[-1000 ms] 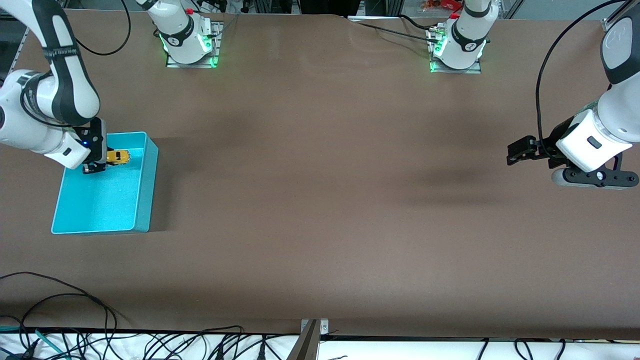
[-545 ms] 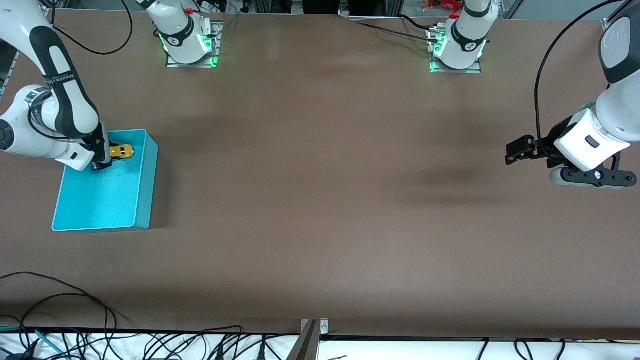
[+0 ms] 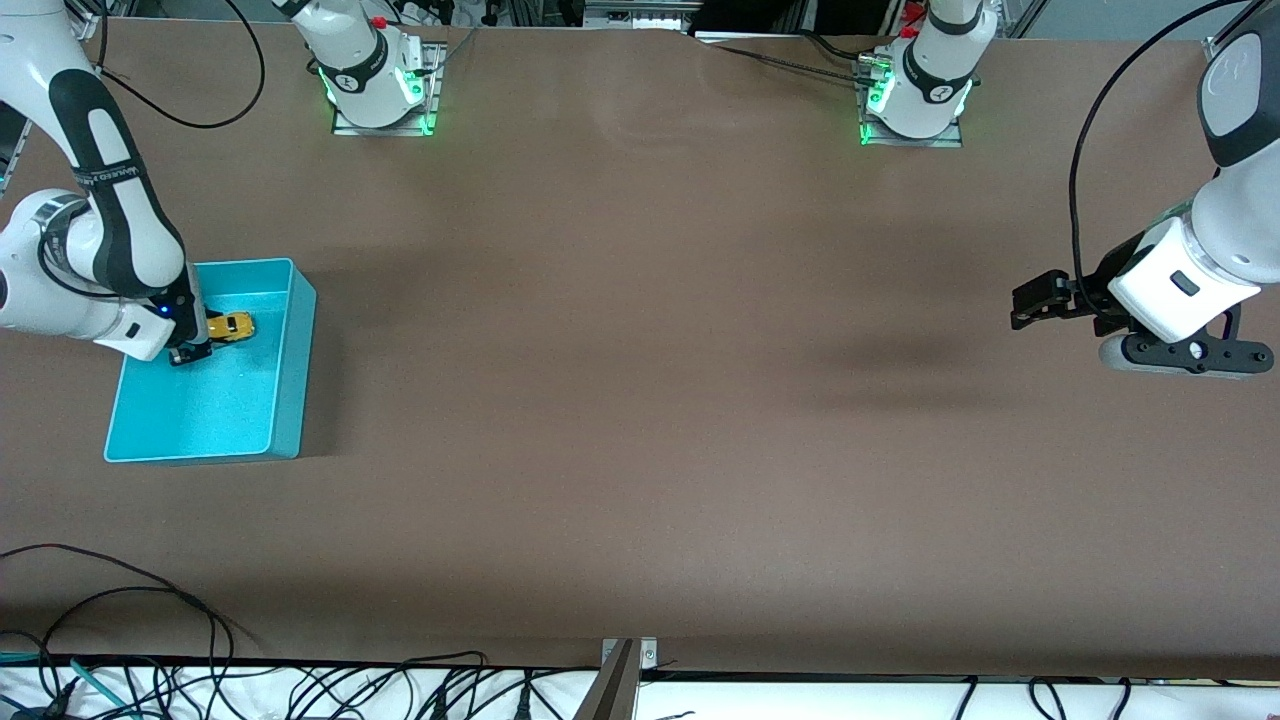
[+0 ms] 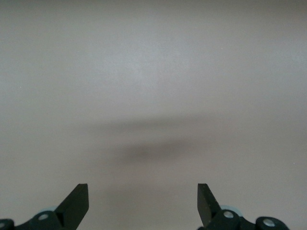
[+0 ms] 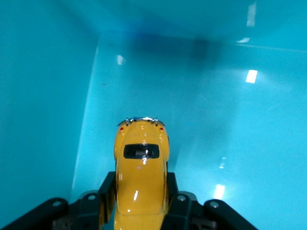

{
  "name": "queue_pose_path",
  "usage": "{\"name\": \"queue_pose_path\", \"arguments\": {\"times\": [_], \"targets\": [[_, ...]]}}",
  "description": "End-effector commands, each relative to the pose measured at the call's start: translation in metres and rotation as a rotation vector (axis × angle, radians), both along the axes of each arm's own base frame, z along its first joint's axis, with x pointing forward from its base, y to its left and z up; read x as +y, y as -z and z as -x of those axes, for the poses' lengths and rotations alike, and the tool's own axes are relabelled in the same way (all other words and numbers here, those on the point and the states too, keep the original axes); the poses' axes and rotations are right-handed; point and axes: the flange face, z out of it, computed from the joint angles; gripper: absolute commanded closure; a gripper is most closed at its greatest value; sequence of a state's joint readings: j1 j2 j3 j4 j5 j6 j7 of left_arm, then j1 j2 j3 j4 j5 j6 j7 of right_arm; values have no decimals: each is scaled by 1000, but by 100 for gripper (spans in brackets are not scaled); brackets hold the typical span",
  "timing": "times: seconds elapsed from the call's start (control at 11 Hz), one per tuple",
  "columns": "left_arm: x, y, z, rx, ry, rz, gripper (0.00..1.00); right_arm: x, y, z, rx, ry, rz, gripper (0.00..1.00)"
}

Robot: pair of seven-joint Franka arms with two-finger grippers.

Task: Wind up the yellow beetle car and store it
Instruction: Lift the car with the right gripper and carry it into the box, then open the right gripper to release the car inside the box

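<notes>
Turquoise bin [image 3: 290,400]: right end effector [image 3: 200,340], clamped on yellow beetle car [image 3: 231,326], has sunk lower inside; left end effector [image 3: 1020,305] apart, waiting.

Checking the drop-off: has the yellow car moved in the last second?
Yes. The yellow car, held in the right gripper, has sunk lower inside the turquoise bin, away from its rim.
</notes>
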State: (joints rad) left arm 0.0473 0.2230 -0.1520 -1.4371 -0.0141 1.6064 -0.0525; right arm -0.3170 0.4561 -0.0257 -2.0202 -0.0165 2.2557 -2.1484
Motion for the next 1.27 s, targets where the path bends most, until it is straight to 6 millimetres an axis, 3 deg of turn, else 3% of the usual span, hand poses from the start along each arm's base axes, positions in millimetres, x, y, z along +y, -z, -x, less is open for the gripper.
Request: {"name": "queue_pose_path", "arguments": {"times": [0.0, 0.09, 0.36, 0.64, 0.73, 0.91, 1.18], "targets": [[1, -8, 4, -2, 23, -9, 0, -1, 11, -7, 8, -17, -31, 74], [1, -8, 4, -2, 21, -9, 0, -4, 17, -5, 15, -4, -38, 1], [1, -8, 4, -2, 23, -9, 0, -8, 11, -4, 20, 17, -44, 0], [0, -8, 4, -2, 24, -9, 0, -7, -31, -17, 59, 29, -68, 0], [0, -8, 4, -2, 24, -9, 0, 3, -49, -22, 35, 36, -64, 0], [0, -8, 4, -2, 22, -9, 0, 7, -79, -22, 12, 168, -22, 0], [0, -8, 4, -2, 22, -9, 0, 36, -102, -31, -5, 387, 36, 0]]}}
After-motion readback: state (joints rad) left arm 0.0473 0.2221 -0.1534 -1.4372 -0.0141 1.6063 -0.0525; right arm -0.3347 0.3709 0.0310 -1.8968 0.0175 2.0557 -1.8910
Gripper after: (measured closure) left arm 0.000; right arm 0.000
